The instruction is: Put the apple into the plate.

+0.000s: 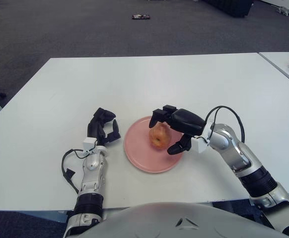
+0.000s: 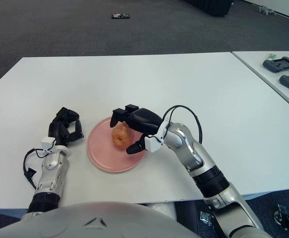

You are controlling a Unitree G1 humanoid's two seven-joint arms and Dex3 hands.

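— What sits on the white counter [image 1: 184, 84]?
— A pink plate [image 1: 142, 153] near its near edge, the apple [image 1: 158, 136] resting on it, right of center.

— And the hands?
— The right hand [image 1: 177, 126] arches over the apple, fingers [image 1: 157, 115] spread around it, not clamping. The left hand [image 1: 102, 128] shows left of the plate, fingers curled, holding nothing.

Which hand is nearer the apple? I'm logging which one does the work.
Right. The right hand arches over the apple on the plate; the left hand shows beyond the plate's left rim.
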